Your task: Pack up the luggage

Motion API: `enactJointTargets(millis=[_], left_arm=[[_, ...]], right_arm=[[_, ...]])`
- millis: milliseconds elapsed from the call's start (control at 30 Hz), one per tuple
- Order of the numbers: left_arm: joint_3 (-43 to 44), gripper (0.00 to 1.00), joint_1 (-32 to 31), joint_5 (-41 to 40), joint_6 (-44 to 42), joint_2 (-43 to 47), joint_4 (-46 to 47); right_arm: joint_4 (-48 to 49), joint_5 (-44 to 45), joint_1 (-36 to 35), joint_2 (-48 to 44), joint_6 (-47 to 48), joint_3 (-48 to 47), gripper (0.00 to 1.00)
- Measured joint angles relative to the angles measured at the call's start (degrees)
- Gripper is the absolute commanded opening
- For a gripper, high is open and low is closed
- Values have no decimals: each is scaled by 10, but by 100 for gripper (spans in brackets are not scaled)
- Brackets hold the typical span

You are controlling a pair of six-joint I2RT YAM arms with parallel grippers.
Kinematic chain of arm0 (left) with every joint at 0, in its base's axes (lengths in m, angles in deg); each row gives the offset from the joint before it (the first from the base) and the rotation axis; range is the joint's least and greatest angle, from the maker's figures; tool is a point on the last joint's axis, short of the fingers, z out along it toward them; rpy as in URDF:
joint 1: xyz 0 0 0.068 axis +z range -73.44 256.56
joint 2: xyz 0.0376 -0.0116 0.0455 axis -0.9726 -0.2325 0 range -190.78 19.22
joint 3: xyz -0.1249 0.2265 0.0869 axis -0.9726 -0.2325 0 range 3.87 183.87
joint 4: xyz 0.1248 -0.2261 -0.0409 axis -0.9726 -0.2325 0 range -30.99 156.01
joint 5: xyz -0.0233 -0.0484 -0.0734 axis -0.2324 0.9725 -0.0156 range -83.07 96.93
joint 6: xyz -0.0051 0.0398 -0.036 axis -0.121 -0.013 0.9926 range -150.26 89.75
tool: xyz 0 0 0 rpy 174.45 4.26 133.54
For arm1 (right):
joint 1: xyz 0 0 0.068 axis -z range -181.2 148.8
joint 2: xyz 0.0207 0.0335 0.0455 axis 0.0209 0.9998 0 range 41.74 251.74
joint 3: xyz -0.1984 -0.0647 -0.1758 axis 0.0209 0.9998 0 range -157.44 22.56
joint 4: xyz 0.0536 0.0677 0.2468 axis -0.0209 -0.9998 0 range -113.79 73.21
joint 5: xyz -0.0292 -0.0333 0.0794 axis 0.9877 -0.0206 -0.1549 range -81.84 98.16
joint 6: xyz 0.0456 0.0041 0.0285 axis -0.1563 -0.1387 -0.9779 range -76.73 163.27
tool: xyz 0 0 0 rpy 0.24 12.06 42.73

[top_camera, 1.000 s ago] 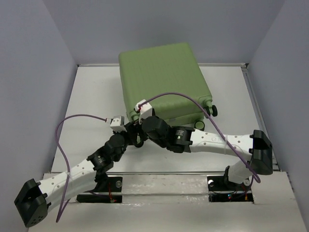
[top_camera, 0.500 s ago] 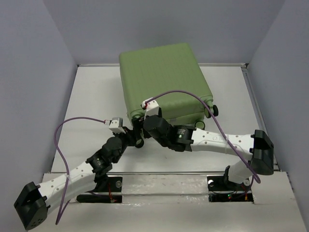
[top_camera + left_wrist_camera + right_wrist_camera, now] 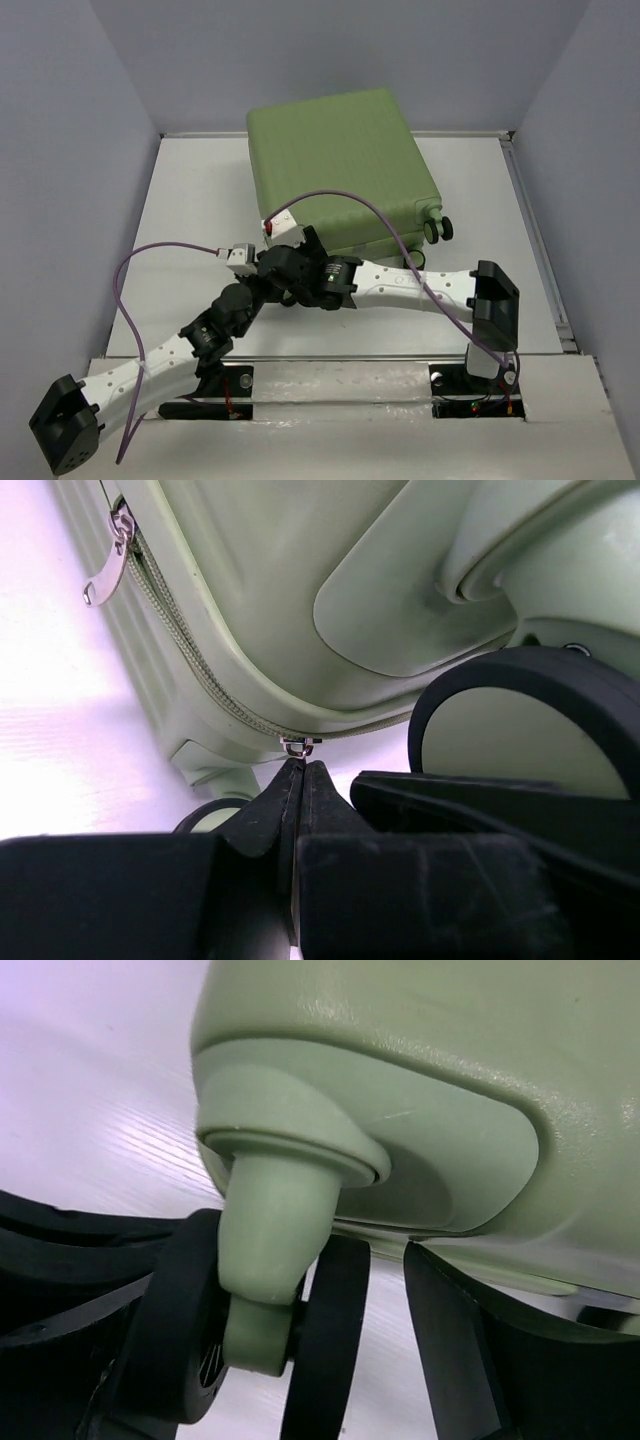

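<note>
The luggage, a light-green ribbed hard-shell suitcase, lies closed at the back middle of the table. At its near-left corner my left gripper is shut on a small metal zipper pull on the zip line. A black-and-green caster wheel sits just to its right. My right gripper is open at the same corner, its fingers standing on either side of that caster wheel and green stem. Whether they touch it I cannot tell.
A second zipper pull hangs further along the zip. Two more casters stick out at the suitcase's near-right corner. Purple cables arc over both arms. Grey walls close the table on three sides.
My right arm has shifted and turned a little at the near-left caster, beside the left gripper, and its jaws have narrowed a little. The left arm has barely moved.
</note>
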Motion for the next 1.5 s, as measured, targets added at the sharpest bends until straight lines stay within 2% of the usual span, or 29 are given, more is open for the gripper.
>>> enactJointTargets(millis=[133,333,400,433,467,533,567,733,833,900,967,1133,1333,1433,1500], left_arm=[[0,6,0,3,0,-4,5],[0,6,0,20,5,-8,12],[0,6,0,22,6,-8,13],[0,6,0,23,6,-8,13],[0,6,0,23,6,-8,14],[0,6,0,23,6,-8,14],[0,6,0,25,9,-8,16],[-1,6,0,30,9,-7,22],[0,6,0,29,9,-5,10],[7,6,2,32,9,0,-11],[33,6,6,48,7,0,-52],[76,6,12,94,11,0,-98],[93,6,40,8,28,-20,-201],[108,6,51,-7,30,-65,-195],[108,6,57,28,28,-88,-152]], right_arm=[[-71,33,-1,26,10,-38,81],[-110,56,-6,28,11,-63,82],[-122,59,-6,33,11,-76,78],[-129,61,-6,36,12,-84,73],[-136,65,-7,41,13,-92,54],[-141,67,-9,48,16,-103,29],[-139,64,-11,52,12,-108,7],[-153,88,-14,59,12,-111,7],[-128,83,-14,41,13,-78,7],[-97,67,-11,3,12,-24,7],[-80,23,1,-77,12,57,7],[-104,-37,24,-195,7,154,7],[-175,-45,43,-286,0,224,7],[-152,-59,45,-317,7,253,7],[-139,-71,46,-334,13,268,7]])
